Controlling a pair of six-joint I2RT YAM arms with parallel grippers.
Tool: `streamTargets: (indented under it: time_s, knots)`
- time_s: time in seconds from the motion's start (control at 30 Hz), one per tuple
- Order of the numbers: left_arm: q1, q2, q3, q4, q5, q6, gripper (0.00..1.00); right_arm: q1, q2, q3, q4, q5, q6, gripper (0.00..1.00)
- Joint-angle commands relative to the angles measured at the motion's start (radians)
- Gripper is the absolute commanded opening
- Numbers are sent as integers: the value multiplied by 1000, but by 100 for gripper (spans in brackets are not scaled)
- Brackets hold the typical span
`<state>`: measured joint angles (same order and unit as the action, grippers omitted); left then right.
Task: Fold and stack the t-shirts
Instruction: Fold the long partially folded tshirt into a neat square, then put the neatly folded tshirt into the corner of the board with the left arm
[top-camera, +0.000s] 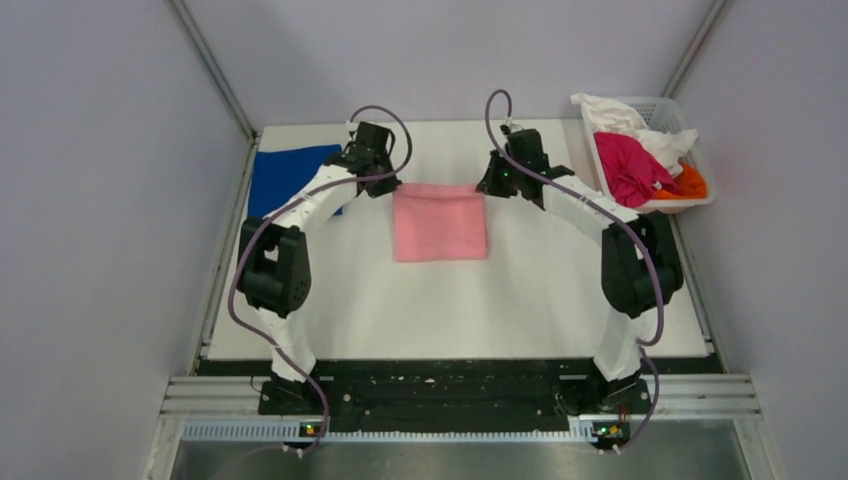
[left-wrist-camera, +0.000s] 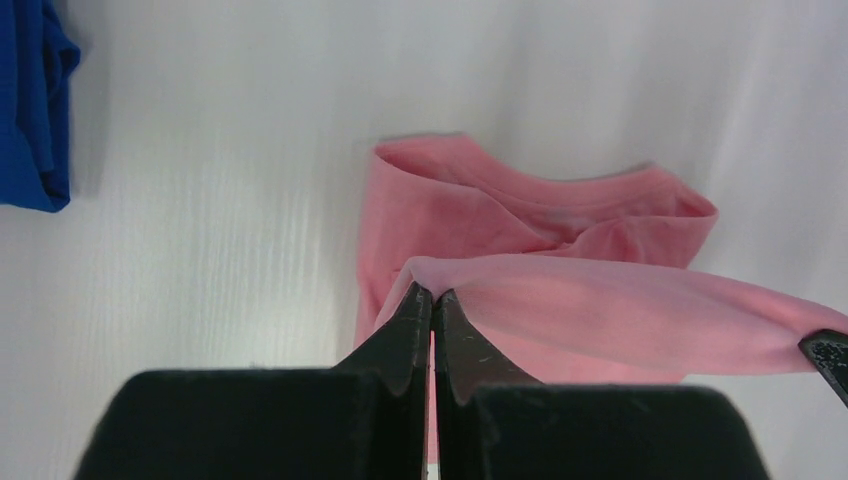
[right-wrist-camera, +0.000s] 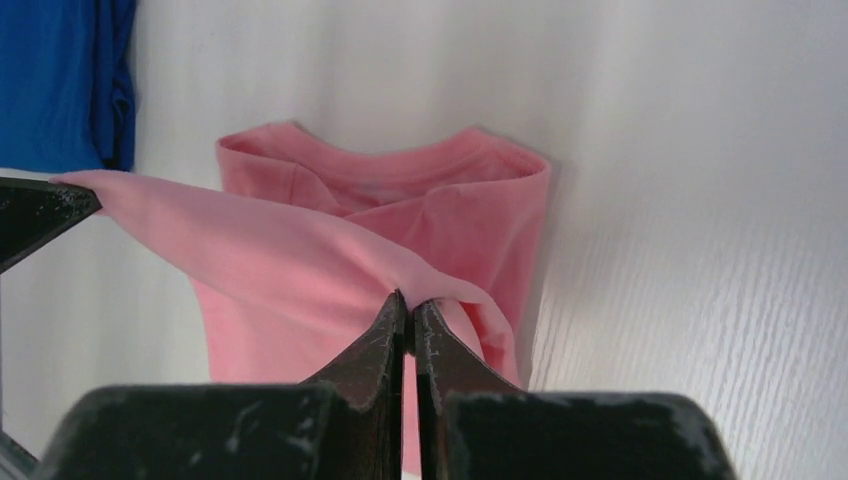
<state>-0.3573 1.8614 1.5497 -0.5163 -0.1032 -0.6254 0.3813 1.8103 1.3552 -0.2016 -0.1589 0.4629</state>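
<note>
Your left pincer and right pincer are each clamped on one end of a raised edge of the pink tee, likely to carry it taut and level across for a fold. The tee lies mid-surface toward the far edge, collar pointing far, long axis seemingly near-to-far; the blue tee lies in the far-left corner.

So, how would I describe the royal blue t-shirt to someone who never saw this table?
On the white table, look at the far left corner, partly under the left arm. The royal blue cotton t-shirt lies flat there. It is the only blue cloth: the light pink t-shirt lies mid-table, and the other clothes fill the white slotted basket far right.
</note>
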Motion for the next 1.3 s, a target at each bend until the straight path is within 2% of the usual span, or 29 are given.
streamTargets:
  time_s: [0.0,0.07,0.1,0.13,0.2,0.23,0.27,0.3,0.37,0.43,0.63,0.73,0.83,1.0,1.17,1.27]
  knots:
    - [37,66,88,-30,-36,13,0,-18,101,115,58,2,-31,0]
    - [45,95,109,-36,-34,15,0,-23,149,152,54,-2,-29,0]
    - [49,110,122,-39,-24,18,5,-27,169,165,51,5,-22,0]
    - [51,133,140,-45,-16,20,17,-30,187,178,50,6,-18,8]
    - [56,167,181,-53,-6,28,52,-39,215,217,39,16,-11,54]
    - [59,179,209,-73,4,35,78,-45,223,242,33,24,-3,72]
    - [61,187,239,-95,14,41,96,-50,225,268,29,28,2,86]
    - [61,192,273,-119,20,46,98,-51,221,291,29,36,4,96]
    - [61,178,278,-148,32,48,99,-51,189,289,39,37,4,99]
    - [61,138,218,-137,45,42,99,-50,136,233,68,9,5,99]
    - [60,26,-32,-31,195,10,99,-39,-38,-62,207,-179,61,99]
    - [55,36,-71,-27,216,5,99,-35,-149,-225,258,-162,84,99]
    - [47,83,-65,-50,208,1,98,-35,-260,-347,225,-109,81,99]
    - [23,166,-40,-62,211,-13,76,-36,-410,-448,135,-51,75,99]
    - [0,248,28,-110,125,-18,69,-36,-551,-500,63,15,65,99]
    - [-10,302,87,-145,72,-17,56,-37,-619,-530,45,33,58,99]
